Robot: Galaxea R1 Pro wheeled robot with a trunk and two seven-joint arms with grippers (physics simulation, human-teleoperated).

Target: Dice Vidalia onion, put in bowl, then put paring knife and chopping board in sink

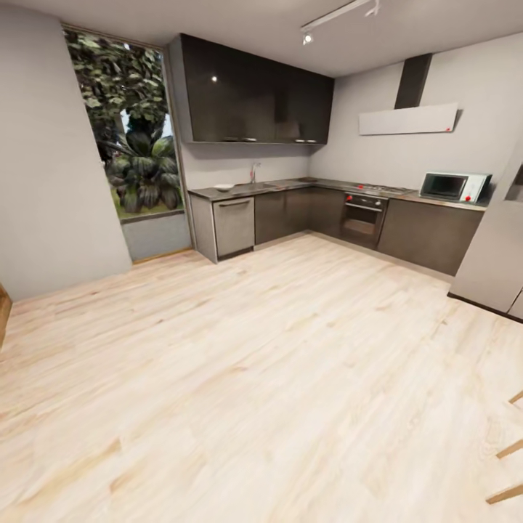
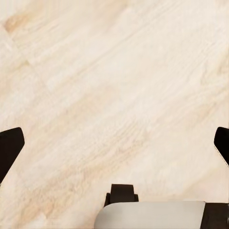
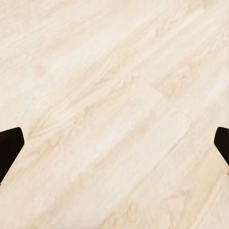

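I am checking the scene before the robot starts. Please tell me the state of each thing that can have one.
Left hand: open, empty, over the wooden floor.
Right hand: open, empty.
Oven: door shut.
Dishwasher: door shut.
Upper cabinets: doors shut.
Microwave: door shut.

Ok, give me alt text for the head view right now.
A dark L-shaped kitchen counter stands far across a pale wood floor, with a faucet, oven and microwave. A window shows plants at left.

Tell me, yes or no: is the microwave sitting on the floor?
No. The microwave sits on the countertop, right of the oven.
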